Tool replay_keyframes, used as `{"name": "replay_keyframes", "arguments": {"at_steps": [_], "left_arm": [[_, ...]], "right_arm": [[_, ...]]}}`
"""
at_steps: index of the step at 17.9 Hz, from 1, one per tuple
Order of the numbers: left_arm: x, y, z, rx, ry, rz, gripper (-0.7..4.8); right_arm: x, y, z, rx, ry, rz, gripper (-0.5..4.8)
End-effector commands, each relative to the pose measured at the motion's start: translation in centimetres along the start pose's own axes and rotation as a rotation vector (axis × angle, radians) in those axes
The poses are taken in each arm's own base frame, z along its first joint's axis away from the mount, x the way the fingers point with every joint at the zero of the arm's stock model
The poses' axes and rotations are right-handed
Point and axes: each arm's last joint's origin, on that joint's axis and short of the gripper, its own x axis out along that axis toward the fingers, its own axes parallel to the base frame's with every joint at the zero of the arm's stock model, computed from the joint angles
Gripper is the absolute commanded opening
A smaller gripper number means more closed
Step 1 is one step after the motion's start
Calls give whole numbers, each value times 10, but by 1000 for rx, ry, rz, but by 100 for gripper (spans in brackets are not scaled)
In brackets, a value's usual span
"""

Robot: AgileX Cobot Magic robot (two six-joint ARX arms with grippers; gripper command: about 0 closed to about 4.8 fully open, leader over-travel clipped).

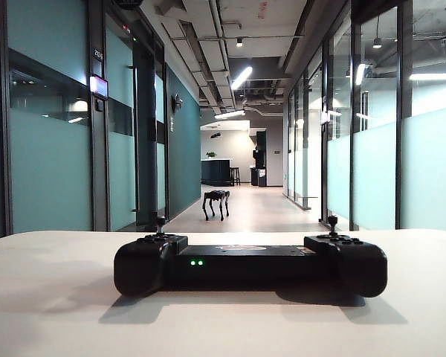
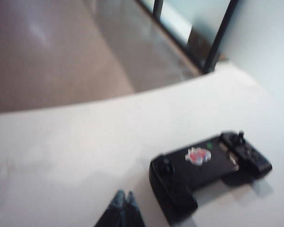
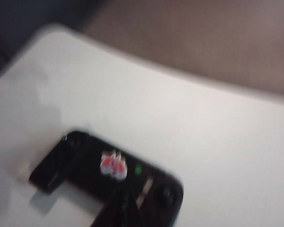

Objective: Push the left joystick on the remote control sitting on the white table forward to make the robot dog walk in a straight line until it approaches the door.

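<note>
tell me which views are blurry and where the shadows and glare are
Exterior view: sharp; the wide black gamepad-style remote control casts a soft shadow toward the camera on the smooth white table; ceiling strip lights glare. Left wrist view: mildly soft. Right wrist view: heavily motion-blurred, the red-white logo doubled.

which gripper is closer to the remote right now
Right. The right gripper hangs shut high up and short of the remote, its tips overlapping the body only in the wrist view, near the logo. The left gripper, also shut, hangs off to the side of the remote over bare table.
</note>
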Motion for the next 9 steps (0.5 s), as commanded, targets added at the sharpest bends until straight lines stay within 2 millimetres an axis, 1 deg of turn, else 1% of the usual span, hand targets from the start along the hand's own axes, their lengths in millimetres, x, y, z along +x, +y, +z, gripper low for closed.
{"name": "replay_keyframes", "arguments": {"at_steps": [1,2,4,7,9], "left_arm": [[0,2,-13,4,-117,-6,-5],[2,3,-23,15,-162,-11,-5],[3,4,-34,16,-198,-8,-5],[3,8,-46,8,-241,74,-5],[7,10,-54,24,-288,91,-5]], "right_arm": [[-2,-2,-9,-21,-162,21,-6],[-1,-3,-14,-22,-148,18,-6],[0,-3,-17,-24,-123,14,-6],[1,-3,-18,-25,-119,13,-6],[1,-3,-18,-25,-119,13,-6]]}}
